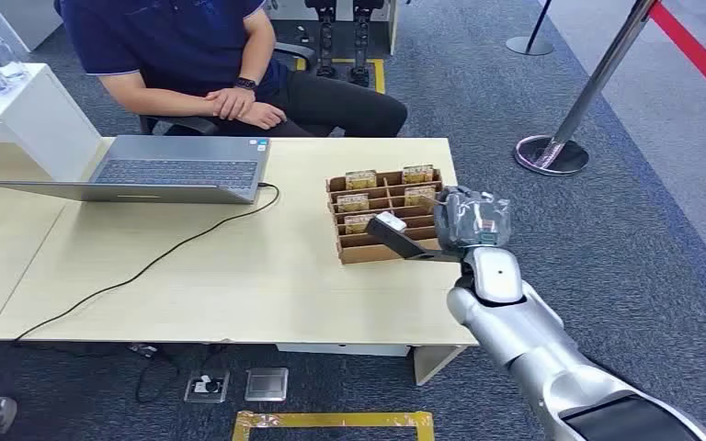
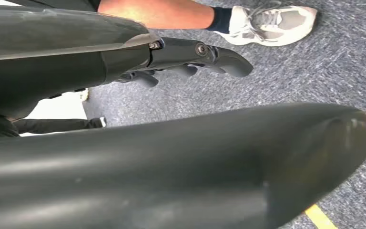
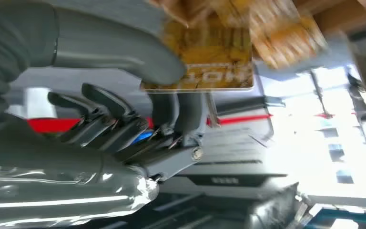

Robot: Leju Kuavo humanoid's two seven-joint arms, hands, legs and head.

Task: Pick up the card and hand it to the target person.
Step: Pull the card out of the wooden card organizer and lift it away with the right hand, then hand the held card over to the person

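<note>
My right hand (image 1: pixel 472 219) hovers at the right end of the cardboard tray (image 1: pixel 381 252) on the table. In the right wrist view it pinches a yellow card (image 3: pixel 214 62) between the thick grey thumb (image 3: pixel 119 52) and the dark fingers (image 3: pixel 181 112). More yellow cards (image 1: pixel 361 179) stand in the tray's slots. The person (image 1: pixel 175 37) in a dark blue shirt sits across the table, hands (image 1: pixel 239 106) folded on a lap. My left hand (image 2: pixel 190 59) hangs by my side over the carpet, holding nothing.
An open laptop (image 1: pixel 179 170) sits at the table's far left, its black cable (image 1: pixel 147 266) running across the tabletop (image 1: pixel 239 294). A chrome stanchion base (image 1: pixel 552 154) stands on the carpet to the right. A person's shoe (image 2: pixel 271 21) is near my left hand.
</note>
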